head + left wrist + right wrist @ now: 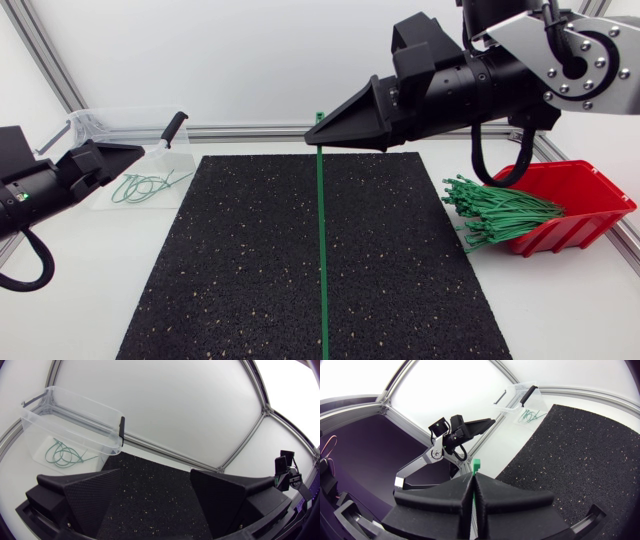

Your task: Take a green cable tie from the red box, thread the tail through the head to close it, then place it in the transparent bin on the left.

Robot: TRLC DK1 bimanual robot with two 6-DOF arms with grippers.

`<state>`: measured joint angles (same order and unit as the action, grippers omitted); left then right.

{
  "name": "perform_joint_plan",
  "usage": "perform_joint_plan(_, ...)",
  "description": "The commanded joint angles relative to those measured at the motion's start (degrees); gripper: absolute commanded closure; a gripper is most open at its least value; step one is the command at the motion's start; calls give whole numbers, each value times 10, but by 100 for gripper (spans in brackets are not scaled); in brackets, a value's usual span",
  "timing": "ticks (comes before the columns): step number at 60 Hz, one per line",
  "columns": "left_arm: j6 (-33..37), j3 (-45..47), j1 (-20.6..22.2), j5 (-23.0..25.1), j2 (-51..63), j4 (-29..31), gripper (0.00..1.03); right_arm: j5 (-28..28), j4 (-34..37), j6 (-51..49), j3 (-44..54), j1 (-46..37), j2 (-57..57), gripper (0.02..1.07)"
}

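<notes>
Far left, left claw (128,153): released, fingers apart, just beside the transparent bin (95,118).
Transparent bin: on the worktop (80,290), looped green ties (145,187) inside.
Right claw (318,138): clenched on a straight green cable tie (322,250), head above the fingertips, tail running across the black mat (240,260).
Red box (590,190): far right, bundle of green ties (500,210) spilling from its open front.

The cable tie (322,250) (lower end) leaves the head view.

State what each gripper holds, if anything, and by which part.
The right gripper pinches a green cable tie just below its head; the left gripper holds nothing.
</notes>
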<state>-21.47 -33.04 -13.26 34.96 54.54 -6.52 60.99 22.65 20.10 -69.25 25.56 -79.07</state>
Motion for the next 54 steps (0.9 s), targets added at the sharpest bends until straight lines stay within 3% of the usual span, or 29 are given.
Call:
perform_joint_plan(1, -16, -29, 17, 32, 45, -9, 7, -3, -2, -11, 16, -4, -9, 101)
perform_joint_plan(8, -15, -44, 60, 99, 105, -9, 7, -3, -2, -15, 16, -5, -14, 101)
perform_joint_plan(18, -12, -40, 114, 156, 116, -30, 7, -3, -4, -17, 15, -3, -29, 101)
perform_joint_plan(26, -16, -27, 160, 173, 95, -55, 7, -3, -8, -17, 17, 0, -38, 101)
perform_joint_plan(38, -60, 4, 226, 183, 80, -166, 7, 6, -9, -11, 13, 4, -50, 101)
perform_joint_plan(54, -70, -12, 308, 205, 86, -182, 7, 26, -11, -9, 9, -2, -62, 101)
